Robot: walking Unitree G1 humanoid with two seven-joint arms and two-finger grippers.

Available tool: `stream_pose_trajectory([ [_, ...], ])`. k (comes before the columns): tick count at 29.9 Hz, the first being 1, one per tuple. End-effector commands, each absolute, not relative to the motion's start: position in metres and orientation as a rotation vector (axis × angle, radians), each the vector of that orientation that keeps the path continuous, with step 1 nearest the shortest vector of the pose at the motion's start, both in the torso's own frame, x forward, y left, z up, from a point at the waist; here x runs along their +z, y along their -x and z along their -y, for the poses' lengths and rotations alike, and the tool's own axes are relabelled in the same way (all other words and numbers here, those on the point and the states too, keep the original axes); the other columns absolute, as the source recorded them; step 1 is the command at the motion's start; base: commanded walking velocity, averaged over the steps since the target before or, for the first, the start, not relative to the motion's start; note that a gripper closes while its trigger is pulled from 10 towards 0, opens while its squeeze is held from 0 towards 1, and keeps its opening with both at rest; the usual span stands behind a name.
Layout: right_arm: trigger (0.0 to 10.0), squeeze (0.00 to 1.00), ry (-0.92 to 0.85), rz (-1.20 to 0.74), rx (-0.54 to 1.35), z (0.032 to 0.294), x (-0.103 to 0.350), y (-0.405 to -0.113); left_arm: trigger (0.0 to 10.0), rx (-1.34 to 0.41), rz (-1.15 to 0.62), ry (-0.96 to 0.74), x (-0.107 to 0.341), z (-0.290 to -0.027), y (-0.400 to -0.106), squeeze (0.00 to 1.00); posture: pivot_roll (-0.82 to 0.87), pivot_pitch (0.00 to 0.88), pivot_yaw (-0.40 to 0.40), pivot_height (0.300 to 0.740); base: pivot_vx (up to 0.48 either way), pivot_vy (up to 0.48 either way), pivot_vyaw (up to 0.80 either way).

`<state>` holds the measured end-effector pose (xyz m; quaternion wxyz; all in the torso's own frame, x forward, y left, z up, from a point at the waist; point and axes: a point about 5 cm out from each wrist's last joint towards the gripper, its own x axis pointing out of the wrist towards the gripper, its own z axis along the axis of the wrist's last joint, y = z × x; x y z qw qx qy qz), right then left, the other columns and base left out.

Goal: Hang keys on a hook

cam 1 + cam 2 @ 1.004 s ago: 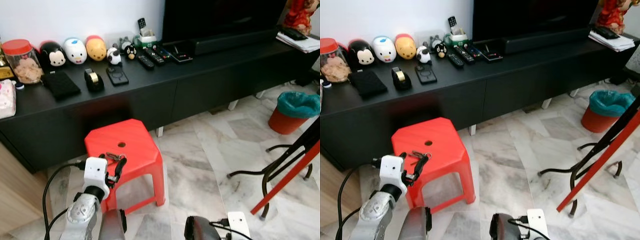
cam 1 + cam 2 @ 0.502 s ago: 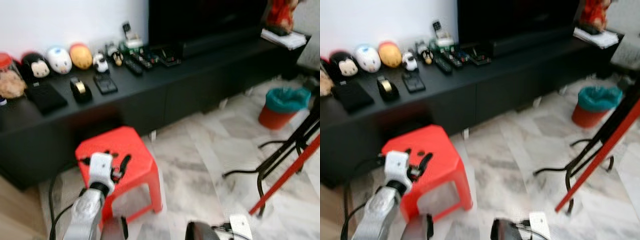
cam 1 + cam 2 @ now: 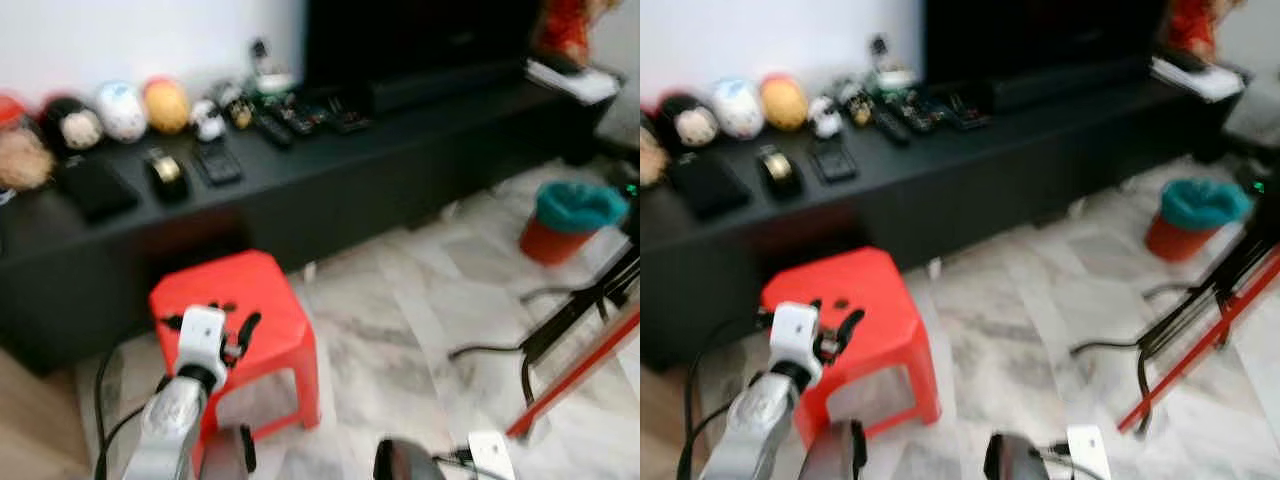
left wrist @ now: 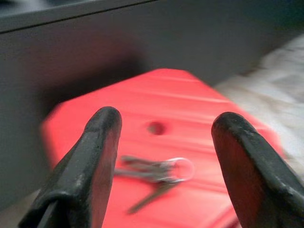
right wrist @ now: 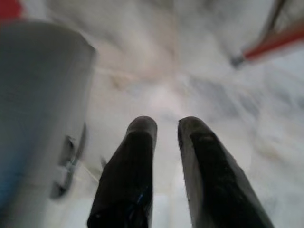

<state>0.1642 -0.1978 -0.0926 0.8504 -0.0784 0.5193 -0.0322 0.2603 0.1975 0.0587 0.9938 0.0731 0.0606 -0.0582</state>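
While the head views are blurred, the keys [image 4: 156,172] are seen lying on the red stool [image 3: 240,305], between the widely spread fingers [image 4: 97,156] of the left gripper [image 4: 164,137], untouched. The right gripper [image 5: 164,142] is hung over the marble floor [image 3: 400,330], fingers narrowly parted.

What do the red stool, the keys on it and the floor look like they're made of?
The stool looks like moulded plastic: uniform glossy red with a moulded hole. The keys seem to be metal, grey with a shiny ring. The floor looks like polished marble or marble-look tile, pale with grey veins.
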Motion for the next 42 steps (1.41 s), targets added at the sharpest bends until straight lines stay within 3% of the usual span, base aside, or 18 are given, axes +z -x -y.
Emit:
stream_pose_trajectory([
  [1, 10.0, 0.0, 0.165, -1.115, -0.053, 0.196, -0.095, -0.16, 10.0, -0.14, -0.108, -0.13, 0.061, -0.187, -0.263, 0.0, 0.07, 0.048, -0.111, 0.567, 0.296, 0.0, 0.8],
  [34, 10.0, 0.0, 0.145, -1.114, -0.071, 0.195, -0.095, -0.159, 10.0, -0.217, -0.106, -0.066, 0.06, -0.187, -0.245, 0.0, 0.07, 0.053, -0.108, 0.567, 0.027, 0.0, 0.02],
  [42, 10.0, 0.0, 0.145, -1.113, -0.068, 0.194, -0.095, -0.16, 10.0, -0.22, -0.113, -0.066, 0.059, -0.189, -0.242, 0.0, 0.07, 0.053, -0.107, 0.567, -0.347, 0.0, 0.0],
])
